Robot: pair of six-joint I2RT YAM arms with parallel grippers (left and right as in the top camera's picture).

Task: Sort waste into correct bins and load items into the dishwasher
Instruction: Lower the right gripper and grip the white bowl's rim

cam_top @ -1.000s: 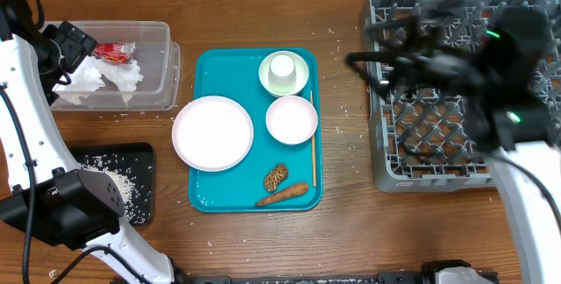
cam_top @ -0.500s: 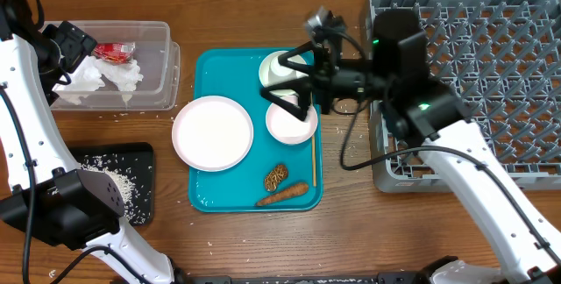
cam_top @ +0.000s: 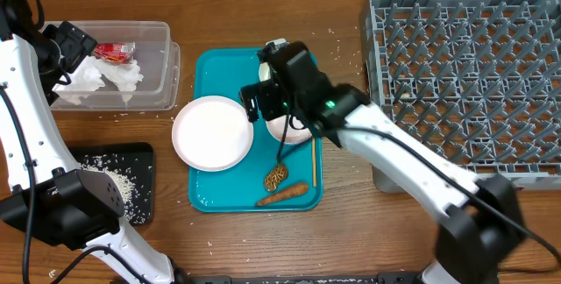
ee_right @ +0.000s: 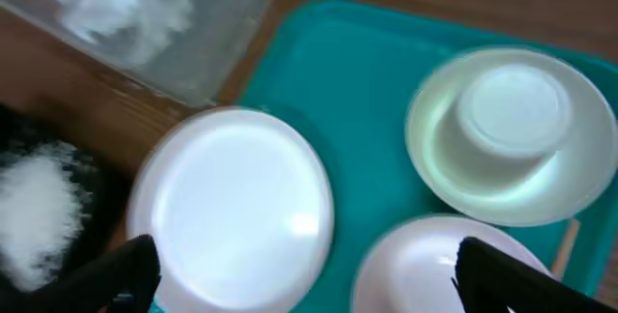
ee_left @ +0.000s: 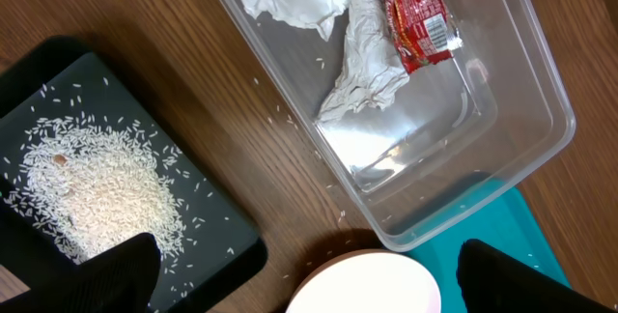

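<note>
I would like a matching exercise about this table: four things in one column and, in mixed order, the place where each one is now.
Things
1. red wrapper
2. rice heap
3. carrot stick
4. small cup

Places
A. lying directly on the teal tray
B. standing on the saucer
C. inside the clear tub
D. on the black tray

Pairs: 1-C, 2-D, 3-A, 4-B
</note>
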